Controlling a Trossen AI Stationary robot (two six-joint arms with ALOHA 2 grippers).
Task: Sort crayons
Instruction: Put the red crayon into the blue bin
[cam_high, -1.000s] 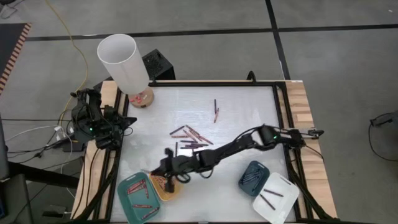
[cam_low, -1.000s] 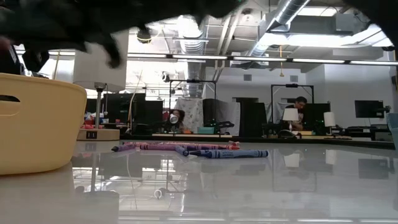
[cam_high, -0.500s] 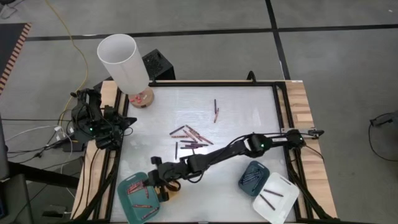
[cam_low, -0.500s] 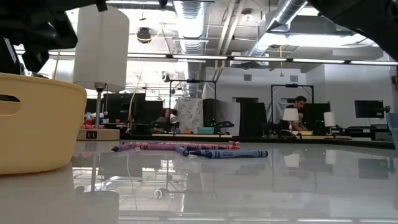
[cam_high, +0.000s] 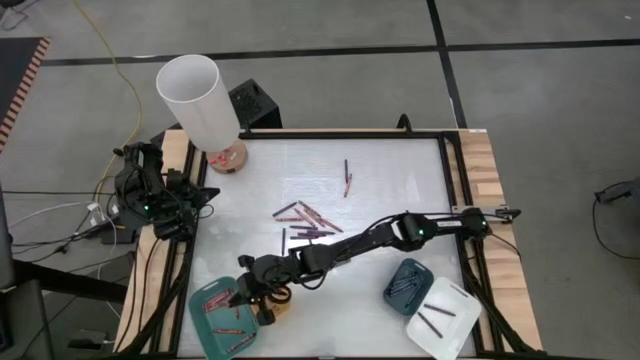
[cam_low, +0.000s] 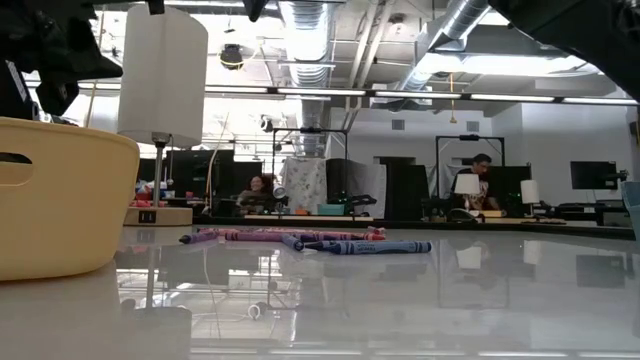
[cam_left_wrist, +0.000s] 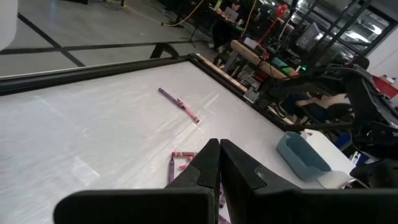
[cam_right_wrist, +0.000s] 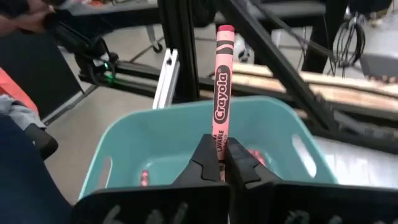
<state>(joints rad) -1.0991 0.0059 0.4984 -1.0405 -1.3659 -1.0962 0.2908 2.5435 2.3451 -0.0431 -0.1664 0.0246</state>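
My right gripper (cam_right_wrist: 219, 163) is clamped tight on a pink wax crayon with a paper label (cam_right_wrist: 221, 87), which stands up straight from between my fingertips. I am reaching from the table's 3 o'clock edge across to about 7 o'clock, and the crayon hangs over the teal plastic tray (cam_high: 206, 322), whose far wall shows just behind the crayon. A few reddish crayons already lie on that tray's floor (cam_high: 224, 304). I judge this to be the delivery step: the stick is in the air over its bin and not yet let go. Next I would need to part my fingers while the crayon is inside the rim, so it falls flat among the others and does not bounce out onto the small yellow tray (cam_high: 275, 308) just beside it toward 3 o'clock.

Further out, near the table's centre, the loose heap of purple and dark crayons (cam_high: 305, 222) waits unsorted, with two more crayons (cam_high: 346, 177) lying apart toward 12 o'clock. The dark-blue tray (cam_high: 408, 284) and white tray (cam_high: 441, 317) sit at 5 o'clock. My left gripper (cam_left_wrist: 217, 163) is fully closed on nothing, parked off the 9 o'clock edge.
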